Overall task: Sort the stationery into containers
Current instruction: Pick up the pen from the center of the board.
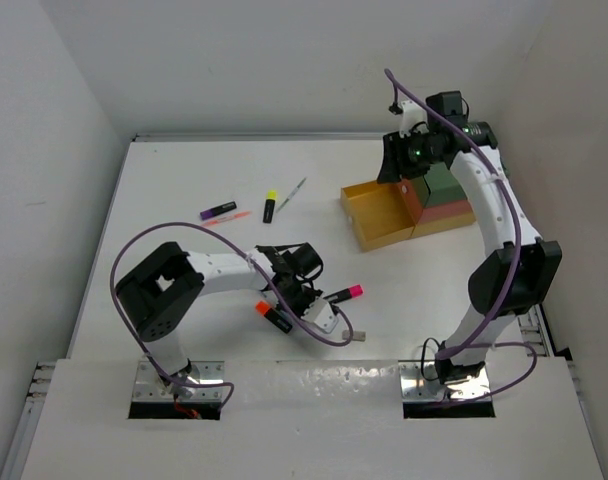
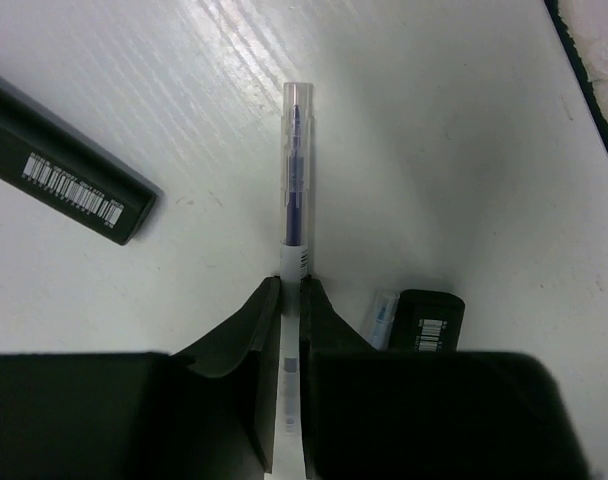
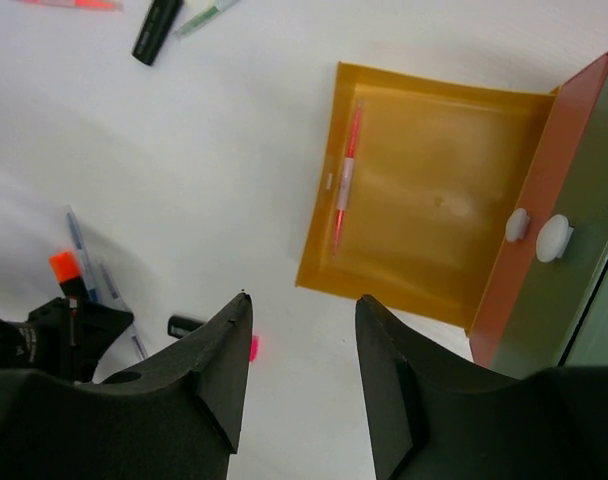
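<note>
White table (image 1: pixel 184 180), white walls.
- Left gripper (image 2: pixel 291 295): jaws clenched on a clear blue-ink pen (image 2: pixel 297 170) near the table's centre, between the orange-capped highlighter (image 1: pixel 271 314) and the pink-capped highlighter (image 1: pixel 346 293).
- Right gripper (image 3: pixel 302 300): jaws released, holding nothing, above the drawer stack (image 1: pixel 446 195).
- Yellow drawer (image 3: pixel 434 88): pulled out, with one red pen (image 3: pixel 346 170) inside by the wall farthest from the stack.
- Far side of the table: purple-capped highlighter (image 1: pixel 218 211), yellow-capped highlighter (image 1: pixel 269 206), green pen (image 1: pixel 291 194).
</note>
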